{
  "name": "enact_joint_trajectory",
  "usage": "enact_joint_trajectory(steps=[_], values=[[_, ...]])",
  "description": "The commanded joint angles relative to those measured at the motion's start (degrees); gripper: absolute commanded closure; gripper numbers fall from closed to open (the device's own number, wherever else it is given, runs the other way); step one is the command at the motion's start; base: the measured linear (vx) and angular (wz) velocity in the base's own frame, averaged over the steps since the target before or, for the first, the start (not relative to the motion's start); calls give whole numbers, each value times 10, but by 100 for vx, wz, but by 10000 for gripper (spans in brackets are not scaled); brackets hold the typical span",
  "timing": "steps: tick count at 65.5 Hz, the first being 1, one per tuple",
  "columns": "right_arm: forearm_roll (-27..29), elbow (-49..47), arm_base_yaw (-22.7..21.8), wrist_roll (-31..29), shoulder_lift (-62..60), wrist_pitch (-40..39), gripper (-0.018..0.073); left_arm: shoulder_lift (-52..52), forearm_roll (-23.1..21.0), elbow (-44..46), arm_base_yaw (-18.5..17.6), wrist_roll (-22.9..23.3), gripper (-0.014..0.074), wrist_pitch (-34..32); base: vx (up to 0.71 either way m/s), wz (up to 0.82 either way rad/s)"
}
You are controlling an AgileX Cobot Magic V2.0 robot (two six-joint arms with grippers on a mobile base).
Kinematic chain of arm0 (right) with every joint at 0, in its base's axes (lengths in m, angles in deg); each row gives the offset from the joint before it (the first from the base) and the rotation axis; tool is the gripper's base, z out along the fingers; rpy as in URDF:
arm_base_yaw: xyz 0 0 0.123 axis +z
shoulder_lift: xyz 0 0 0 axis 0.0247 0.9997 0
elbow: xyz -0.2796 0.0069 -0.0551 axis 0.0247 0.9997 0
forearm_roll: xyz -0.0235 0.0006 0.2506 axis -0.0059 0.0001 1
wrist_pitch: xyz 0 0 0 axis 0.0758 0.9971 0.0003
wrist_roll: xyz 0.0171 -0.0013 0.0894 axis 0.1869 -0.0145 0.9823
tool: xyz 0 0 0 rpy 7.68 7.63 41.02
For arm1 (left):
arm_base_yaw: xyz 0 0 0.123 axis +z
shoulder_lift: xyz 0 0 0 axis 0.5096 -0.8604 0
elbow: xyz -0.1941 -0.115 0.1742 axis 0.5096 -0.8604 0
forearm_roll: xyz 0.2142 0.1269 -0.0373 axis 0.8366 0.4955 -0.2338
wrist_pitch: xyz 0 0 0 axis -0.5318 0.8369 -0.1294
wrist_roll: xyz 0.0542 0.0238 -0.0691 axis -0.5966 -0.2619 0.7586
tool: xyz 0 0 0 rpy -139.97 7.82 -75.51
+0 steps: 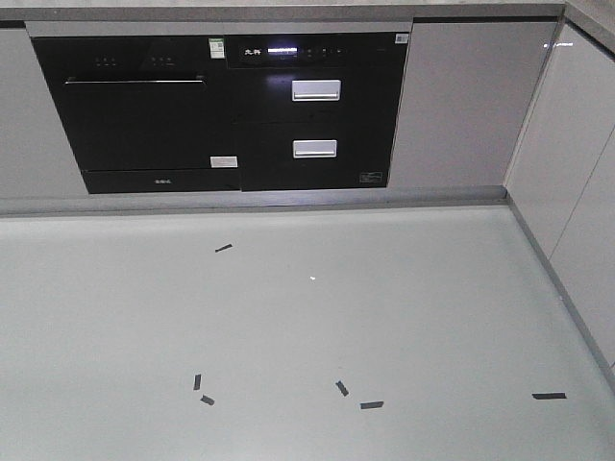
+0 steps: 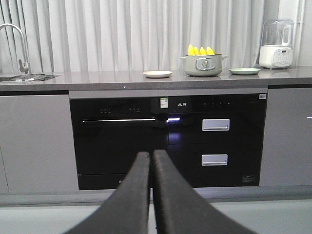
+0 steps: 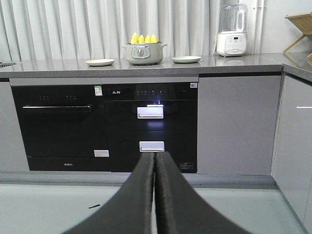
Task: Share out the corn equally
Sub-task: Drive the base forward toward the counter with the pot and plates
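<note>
Several yellow corn cobs [image 2: 200, 50] stand upright in a grey-green pot [image 2: 203, 65] on the dark countertop, far ahead of both arms. The same corn [image 3: 144, 38] and pot [image 3: 143, 54] show in the right wrist view. A cream plate [image 2: 157, 74] lies left of the pot and a pale green plate [image 2: 244, 71] right of it. My left gripper [image 2: 151, 155] is shut with nothing in it, low in front of the black appliances. My right gripper [image 3: 155, 156] is also shut and empty. Neither gripper shows in the front view.
Black built-in appliances [image 1: 221, 110] fill the cabinet front under the counter. A white blender [image 3: 232, 30] stands on the counter at right, a sink tap [image 2: 17, 44] at left. White cabinets [image 1: 577, 173] run along the right. Black tape marks [image 1: 371, 404] dot the pale floor.
</note>
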Motion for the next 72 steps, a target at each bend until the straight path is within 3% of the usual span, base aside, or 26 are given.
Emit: enact_joint_trajectory(steps=[1,72], values=[[-4,4,0,-4,-1,-42,570,10,-5,-8,-1,6,603,-43,0,0],[-4,4,0,-4,-1,-42,570,10,-5,-8,-1,6,603,-43,0,0]])
